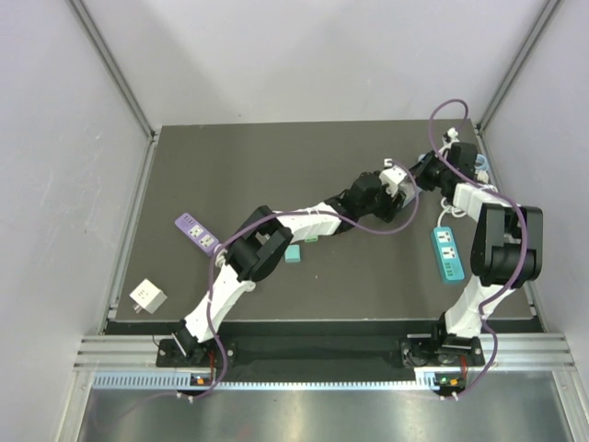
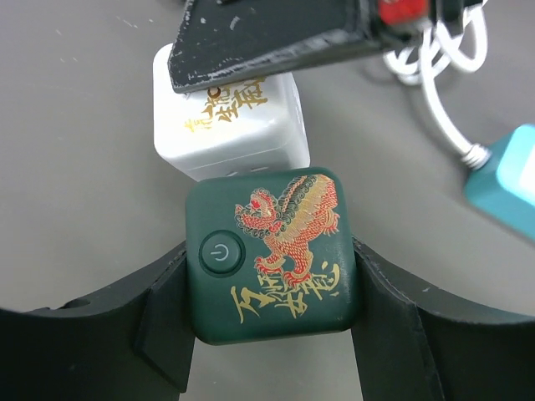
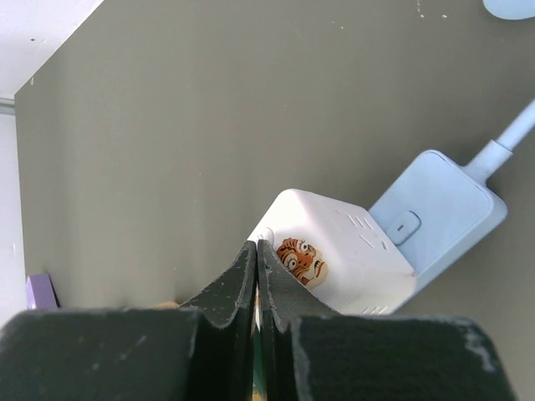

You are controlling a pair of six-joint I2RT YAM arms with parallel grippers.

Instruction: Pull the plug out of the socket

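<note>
The green socket cube (image 2: 272,251) sits in the right half of the surface (image 2: 75,167), toward the back edge. It is a dark green block with rounded corners. Its top face carries a red and gold dragon, gold characters below it, and a round power button at the left. The left pincer (image 2: 272,288) pinches this cube, one black finger (image 2: 159,309) flat against each of two opposite sides.

The white plug cube (image 2: 242,134) butts against the green cube's far face with no gap showing. It is a glossy white block with gold characters on one face. In the right wrist view, another face of it (image 3: 343,251) shows a small orange tiger sticker and a few short slots.

The right pincer (image 3: 257,251) is pressed together. Its tips meet at the edge of the white cube, and from the left wrist it (image 2: 276,33) crosses over that cube's far end. Whether it bears down on the cube cannot be told.

Just beside the white cube lies a pale blue block (image 3: 435,209) with a white cable (image 2: 439,100) running off it.

Elsewhere on the surface, a purple power strip (image 1: 198,232) lies near the left edge and a teal power strip (image 1: 447,253) near the right edge
</note>
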